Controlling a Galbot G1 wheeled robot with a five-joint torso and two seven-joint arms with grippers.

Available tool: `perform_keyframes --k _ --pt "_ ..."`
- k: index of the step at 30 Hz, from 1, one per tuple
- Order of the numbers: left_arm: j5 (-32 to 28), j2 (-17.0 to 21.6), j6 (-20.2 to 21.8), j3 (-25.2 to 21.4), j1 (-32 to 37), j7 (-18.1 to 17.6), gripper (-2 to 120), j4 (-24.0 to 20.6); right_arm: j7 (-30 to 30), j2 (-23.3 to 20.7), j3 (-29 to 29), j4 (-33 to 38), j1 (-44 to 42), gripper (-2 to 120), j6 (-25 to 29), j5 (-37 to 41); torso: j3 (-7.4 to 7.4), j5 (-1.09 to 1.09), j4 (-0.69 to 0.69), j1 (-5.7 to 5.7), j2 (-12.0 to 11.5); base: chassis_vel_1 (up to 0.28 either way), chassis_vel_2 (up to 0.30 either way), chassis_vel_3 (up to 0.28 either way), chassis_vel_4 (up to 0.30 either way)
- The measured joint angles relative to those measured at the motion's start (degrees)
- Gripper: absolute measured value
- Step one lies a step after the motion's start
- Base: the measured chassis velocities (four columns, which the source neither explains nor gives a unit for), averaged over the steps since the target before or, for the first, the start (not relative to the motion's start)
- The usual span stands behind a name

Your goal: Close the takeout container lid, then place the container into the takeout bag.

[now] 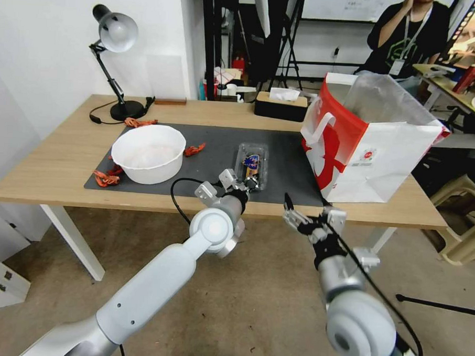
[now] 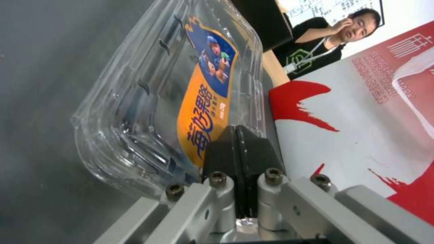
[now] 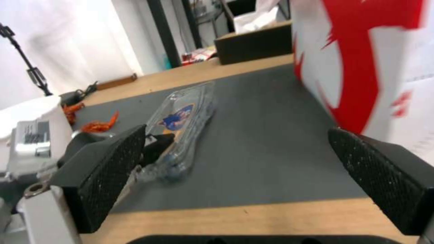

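The takeout bag (image 1: pixel 370 147) stood at the right of the counter (image 1: pixel 60 160), a small red logo on its white side. The takeout container (image 1: pixel 251 165) lay left of it, long axis near-to-far. The left claw (image 1: pixel 242 184), pressed together, touched its near end beside the orange, blue-topped label (image 2: pixel 205 98). The right claw (image 1: pixel 305 219) hung spread nearer.
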Motion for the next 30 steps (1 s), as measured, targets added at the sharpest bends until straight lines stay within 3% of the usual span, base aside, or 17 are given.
perform_keyframes --k 13,22,30 --pt "0.3 0.2 -0.2 0.4 -0.3 0.1 0 0.2 2.8 0.5 -4.9 -11.2 18.2 100 -4.4 21.0 0.00 -0.01 0.00 0.00 0.0 0.000 0.000 0.000 0.000" --pt "0.6 0.1 -0.3 0.6 -0.5 0.2 0 0.5 5.3 4.0 -9.4 -19.9 27.0 100 -5.8 25.7 0.00 -0.01 0.00 0.01 0.0 0.000 0.000 0.000 0.000" --pt "0.9 0.2 -0.4 0.7 -0.5 0.3 0 0.5 5.3 5.6 -10.6 -24.8 29.1 96 -6.2 26.1 0.00 -0.01 0.00 0.01 0.0 0.000 0.000 0.000 0.000"
